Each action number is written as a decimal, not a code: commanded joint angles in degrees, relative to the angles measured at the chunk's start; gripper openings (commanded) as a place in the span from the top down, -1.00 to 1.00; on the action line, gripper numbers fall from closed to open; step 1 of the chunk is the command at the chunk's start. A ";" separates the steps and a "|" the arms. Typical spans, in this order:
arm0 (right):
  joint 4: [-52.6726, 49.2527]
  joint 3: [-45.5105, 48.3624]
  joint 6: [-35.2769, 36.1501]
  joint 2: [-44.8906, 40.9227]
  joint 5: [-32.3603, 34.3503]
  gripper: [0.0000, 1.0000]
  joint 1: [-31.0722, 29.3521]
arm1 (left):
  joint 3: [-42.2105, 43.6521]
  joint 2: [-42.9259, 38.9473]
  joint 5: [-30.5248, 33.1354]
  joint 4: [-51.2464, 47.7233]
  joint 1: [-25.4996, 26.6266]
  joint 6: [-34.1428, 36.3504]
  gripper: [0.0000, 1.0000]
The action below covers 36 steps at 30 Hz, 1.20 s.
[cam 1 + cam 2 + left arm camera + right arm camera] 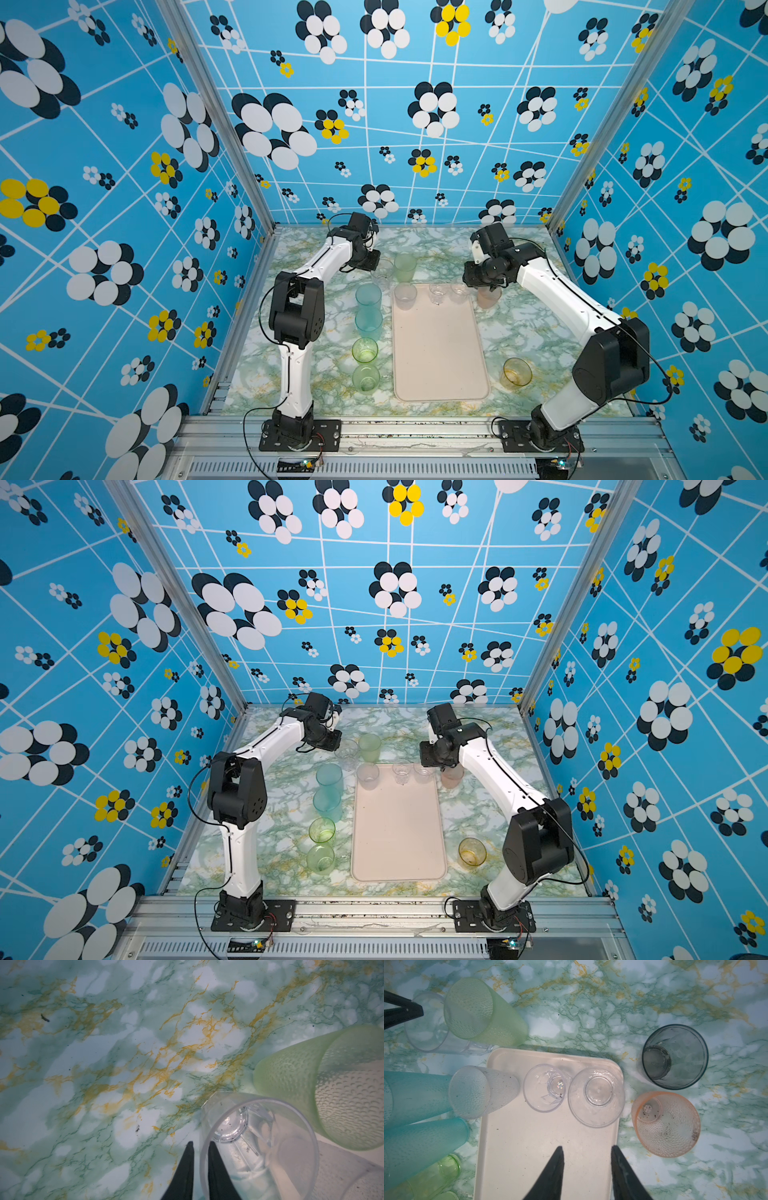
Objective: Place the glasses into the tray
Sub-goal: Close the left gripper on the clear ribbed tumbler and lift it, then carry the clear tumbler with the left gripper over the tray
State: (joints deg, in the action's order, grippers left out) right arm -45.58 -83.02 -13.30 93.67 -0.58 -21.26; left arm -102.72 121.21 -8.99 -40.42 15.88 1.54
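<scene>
A cream-pink tray (440, 357) lies on the marbled desk (511, 332), with three clear glasses (438, 293) standing along its far end. Off the tray's far left corner, the left hand (200, 1142) is narrow, one finger inside and one outside the wall of a clear tumbler (259, 1147) (whether it pinches, I cannot tell). The right hand (587, 1147) hovers half-wide and empty over the tray. A pink glass (666, 1124) and a smoky glass (675, 1055) stand off the tray's far right corner.

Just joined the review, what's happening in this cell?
Left end effector straddles the wall of a clear tumbler beside the pale green tumbler. Right end effector hangs open over the tray, which holds three clear glasses at its far end. The other glasses stand on the table.
</scene>
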 commanded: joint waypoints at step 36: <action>2.76 6.14 -2.52 -8.13 1.63 0.21 0.14 | 4.52 -29.64 8.28 -7.69 16.32 3.38 0.97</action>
State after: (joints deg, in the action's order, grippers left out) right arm -43.03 -77.82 -14.72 87.77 -0.08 -21.26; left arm -100.40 92.07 -2.09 -41.65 30.55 4.38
